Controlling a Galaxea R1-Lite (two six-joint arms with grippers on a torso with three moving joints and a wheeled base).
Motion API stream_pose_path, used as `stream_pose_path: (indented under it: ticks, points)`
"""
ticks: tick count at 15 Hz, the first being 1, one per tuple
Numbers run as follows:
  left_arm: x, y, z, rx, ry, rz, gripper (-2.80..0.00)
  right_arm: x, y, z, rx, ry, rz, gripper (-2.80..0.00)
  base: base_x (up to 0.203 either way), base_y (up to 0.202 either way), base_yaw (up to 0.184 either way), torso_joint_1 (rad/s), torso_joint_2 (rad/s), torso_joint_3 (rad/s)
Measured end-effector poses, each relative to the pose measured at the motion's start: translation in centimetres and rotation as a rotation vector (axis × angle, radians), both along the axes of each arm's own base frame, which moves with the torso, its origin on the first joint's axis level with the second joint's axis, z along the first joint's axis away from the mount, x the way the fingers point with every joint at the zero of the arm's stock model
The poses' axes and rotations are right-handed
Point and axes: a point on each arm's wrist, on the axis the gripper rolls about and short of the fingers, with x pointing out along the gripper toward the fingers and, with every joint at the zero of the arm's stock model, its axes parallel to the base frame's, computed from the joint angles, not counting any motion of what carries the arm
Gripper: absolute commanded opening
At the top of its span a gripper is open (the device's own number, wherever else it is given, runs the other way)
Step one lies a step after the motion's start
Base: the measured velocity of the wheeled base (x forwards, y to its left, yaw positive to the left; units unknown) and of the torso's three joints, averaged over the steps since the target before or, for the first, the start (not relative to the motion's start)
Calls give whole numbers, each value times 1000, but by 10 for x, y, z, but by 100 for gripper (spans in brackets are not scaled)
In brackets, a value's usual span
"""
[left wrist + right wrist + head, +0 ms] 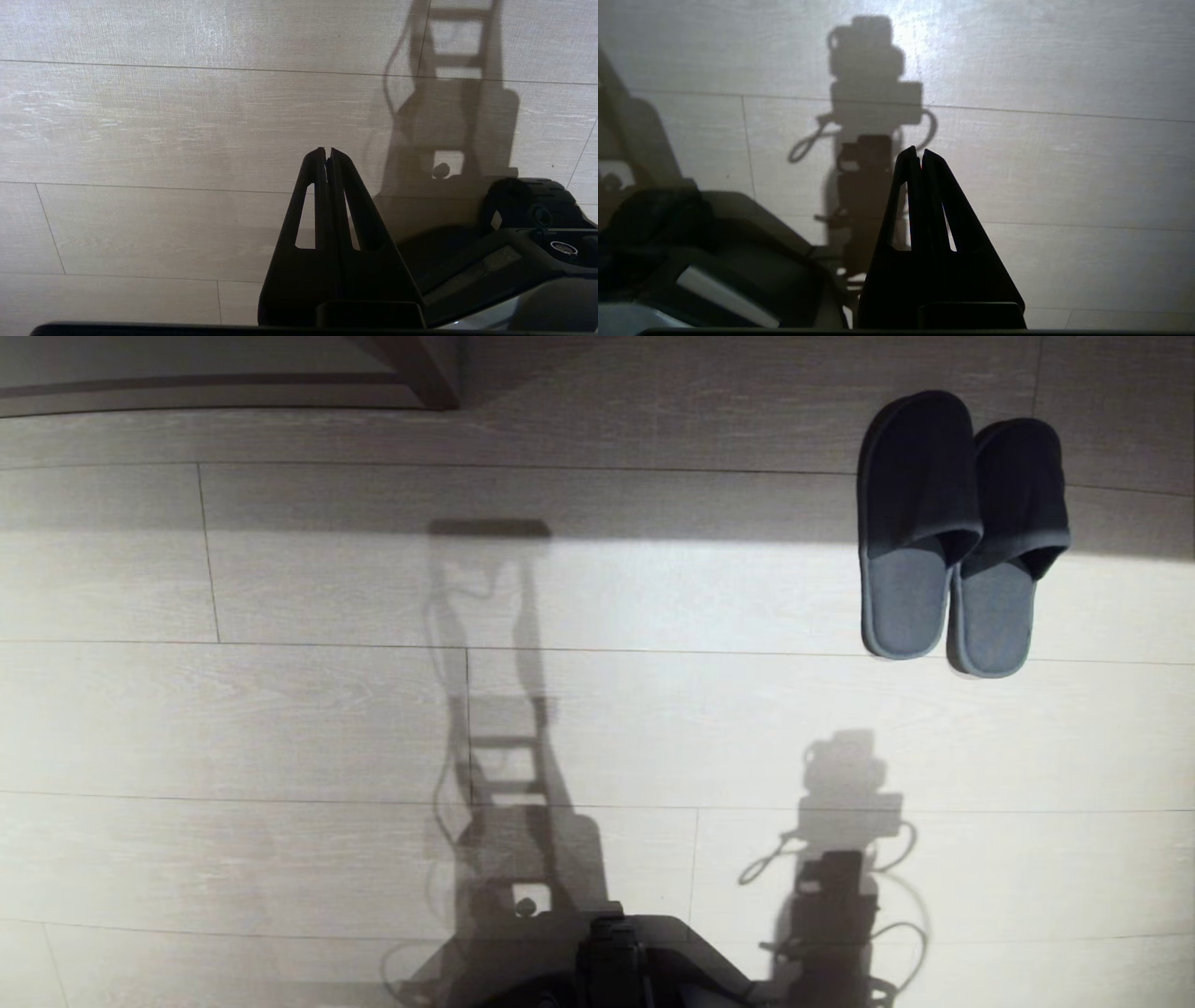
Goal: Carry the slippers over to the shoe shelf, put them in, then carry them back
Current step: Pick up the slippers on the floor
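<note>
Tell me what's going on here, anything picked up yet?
Nothing is held yet. The slippers lie side by side on the floor, ahead and to the robot's right, toes pointing away. The left gripper and right gripper are both shut and empty over bare floor near the base. Neither arm shows in the head view, only their shadows.

Slippers [962, 537] side by side (touching) on floor [280, 709], far right.

The slippers [962, 532] have soft, matt dark cloth uppers and blue-grey fabric insoles. The floor [280, 728] is pale wood-grain board, smooth with a faint sheen. Both grippers look matt black plastic.
</note>
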Motion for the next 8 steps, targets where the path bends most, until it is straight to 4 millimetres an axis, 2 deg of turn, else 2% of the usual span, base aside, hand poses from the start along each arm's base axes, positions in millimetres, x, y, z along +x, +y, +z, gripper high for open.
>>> stream_pose_path:
  ticks: [4, 6, 8]
  points:
    - [0, 0, 0, 1, 0, 0, -280, 26, -2, 41, -27, -7, -83, -280, 0, 0, 0, 0, 0, 0]
    - [0, 0, 0, 0, 0, 0, -280, 42, -4, 46, -77, 62, -132, -280, 0, 0, 0, 0, 0, 0]
    - [0, 0, 0, 0, 0, 0, -280, 55, -7, 36, -103, 185, -164, -280, 0, 0, 0, 0, 0, 0]
